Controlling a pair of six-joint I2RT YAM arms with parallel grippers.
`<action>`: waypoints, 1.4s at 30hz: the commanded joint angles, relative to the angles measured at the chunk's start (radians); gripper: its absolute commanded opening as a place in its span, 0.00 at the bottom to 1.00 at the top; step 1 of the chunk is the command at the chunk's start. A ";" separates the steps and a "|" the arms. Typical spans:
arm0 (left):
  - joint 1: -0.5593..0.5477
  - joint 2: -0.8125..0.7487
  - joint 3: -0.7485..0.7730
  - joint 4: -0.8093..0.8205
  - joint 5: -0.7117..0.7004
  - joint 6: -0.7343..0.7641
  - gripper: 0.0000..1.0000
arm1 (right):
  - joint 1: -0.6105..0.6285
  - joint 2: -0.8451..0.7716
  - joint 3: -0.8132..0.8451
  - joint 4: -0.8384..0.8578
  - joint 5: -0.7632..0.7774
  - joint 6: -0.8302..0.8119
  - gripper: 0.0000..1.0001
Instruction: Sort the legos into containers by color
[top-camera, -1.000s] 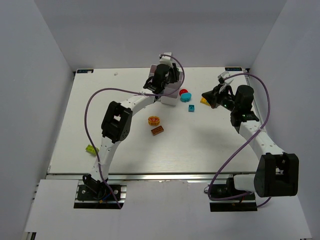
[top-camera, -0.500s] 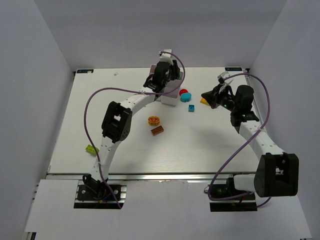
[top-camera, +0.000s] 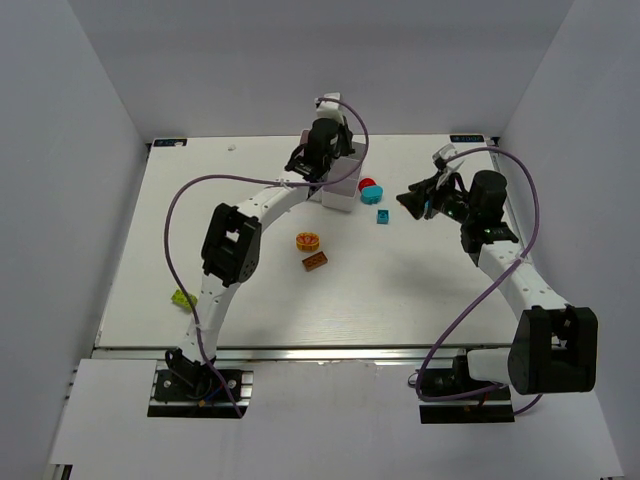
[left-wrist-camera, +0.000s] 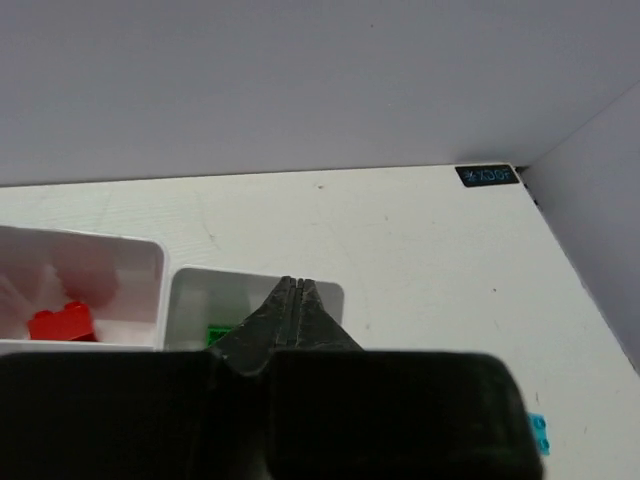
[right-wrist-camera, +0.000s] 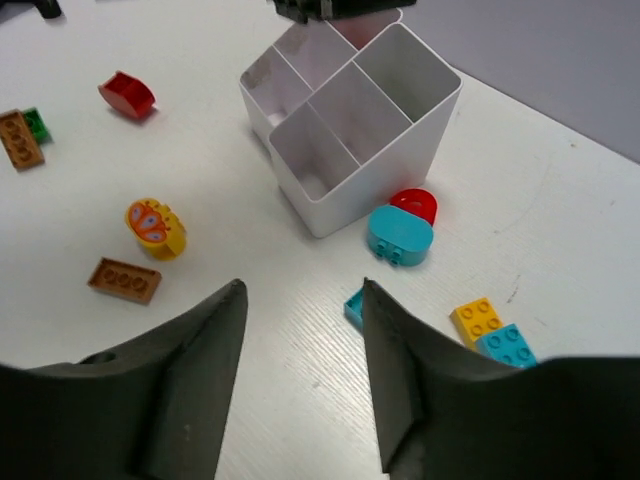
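The white containers (right-wrist-camera: 345, 120) (top-camera: 340, 188) stand at the table's far middle. My left gripper (left-wrist-camera: 293, 284) (top-camera: 325, 150) hangs shut and empty over them, above a bin holding a green lego (left-wrist-camera: 218, 333); the neighbouring bin holds a red lego (left-wrist-camera: 60, 325). My right gripper (right-wrist-camera: 302, 290) (top-camera: 410, 198) is open high above the table, nothing between its fingers. A small cyan lego (right-wrist-camera: 354, 307) lies below its right fingertip, and a yellow-and-cyan pair (right-wrist-camera: 490, 330) beside that finger. A red lego (right-wrist-camera: 415, 205) and a rounded cyan lego (right-wrist-camera: 400, 235) lean against the containers.
A round yellow lego (right-wrist-camera: 155, 225) (top-camera: 307, 241) and a brown plate (right-wrist-camera: 123, 280) (top-camera: 315, 261) lie mid-table. Farther left are a red piece (right-wrist-camera: 127, 95), a brown-and-green stack (right-wrist-camera: 20, 135) and a lime lego (top-camera: 183, 298). White walls close in the table.
My right gripper has opened from shut and shifted slightly left. My left gripper has closed and risen a little over the containers.
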 joint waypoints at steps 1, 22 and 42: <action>0.023 -0.225 0.021 -0.078 -0.001 -0.075 0.00 | -0.005 -0.010 0.046 -0.026 -0.001 -0.049 0.58; 0.286 -1.207 -1.057 -0.437 0.033 -0.319 0.94 | 0.245 0.476 0.579 -0.522 0.387 0.023 0.74; 0.577 -0.671 -0.687 -0.839 0.275 -0.822 0.81 | 0.251 0.423 0.553 -0.545 -0.006 -0.160 0.72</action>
